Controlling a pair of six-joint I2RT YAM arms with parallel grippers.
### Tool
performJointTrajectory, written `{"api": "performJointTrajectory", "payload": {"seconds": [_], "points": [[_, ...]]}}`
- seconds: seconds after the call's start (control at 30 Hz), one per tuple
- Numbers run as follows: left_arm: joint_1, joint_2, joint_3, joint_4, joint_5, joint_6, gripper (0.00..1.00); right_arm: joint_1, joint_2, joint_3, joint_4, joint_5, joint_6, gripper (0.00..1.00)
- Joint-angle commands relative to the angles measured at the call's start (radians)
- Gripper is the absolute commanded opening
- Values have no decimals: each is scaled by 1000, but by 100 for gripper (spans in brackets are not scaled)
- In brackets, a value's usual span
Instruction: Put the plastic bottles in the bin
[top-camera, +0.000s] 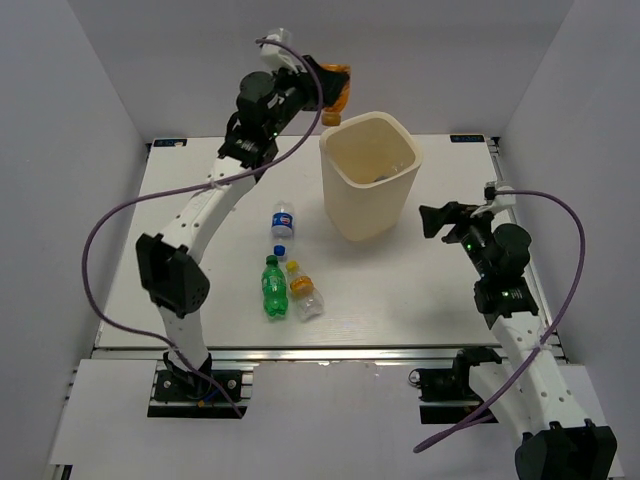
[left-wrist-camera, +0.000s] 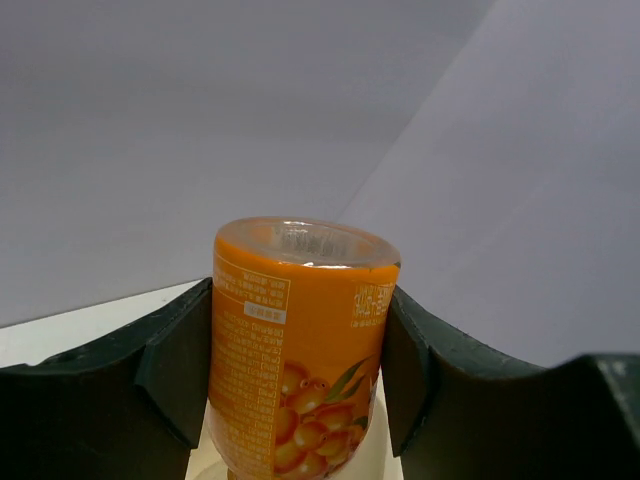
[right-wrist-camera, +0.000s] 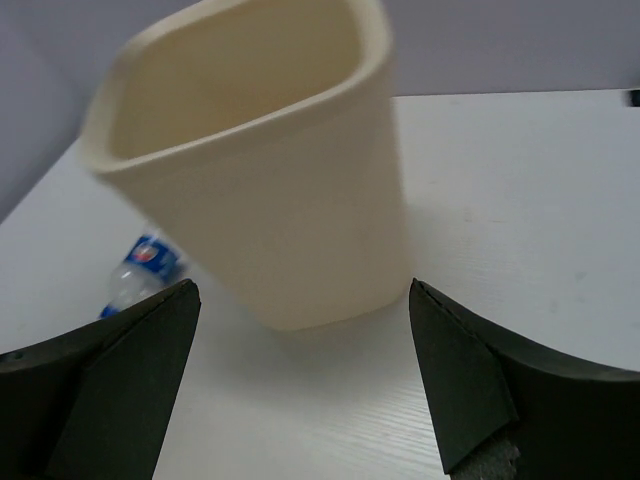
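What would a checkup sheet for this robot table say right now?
Surface: white table, no spills seen.
Job's things: orange bottle held up near the far left corner of the bin; blue-label bottle, green bottle and yellow-capped bottle lie on the table left of it.
Clutter: nothing seen.
Grippers: left gripper shut on the orange bottle; right gripper open, facing the bin.
Cables: left purple cable and right purple cable loop off the arms.
Surroundings: plain white walls.

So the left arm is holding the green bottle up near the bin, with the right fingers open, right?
No: the left fingers hold the orange bottle, as the left wrist view shows; the green bottle lies on the table. The rest stands.
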Motion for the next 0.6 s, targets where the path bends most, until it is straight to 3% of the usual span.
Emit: {"api": "performJointTrajectory", "payload": {"seconds": [0.0,0.03,0.1,0.27,0.47,0.57], "points": [[-41,142,138,-42,63,14,57,0,3,-3,68,-412,33,89],[-52,169,181,-74,66,17,62,-1,28,3,45,-445,27,89],[-59,229,277,-114,76,14,97,2,55,31,-8,-488,11,89],[-70,202,275,-110,81,41,98,23,120,58,-127,-552,-50,89],[-81,101,249,-200,-34,185,98,287,186,157,-298,-380,-228,89],[-79,7,141,-232,-150,236,98,401,250,195,-328,-336,-257,89]]}}
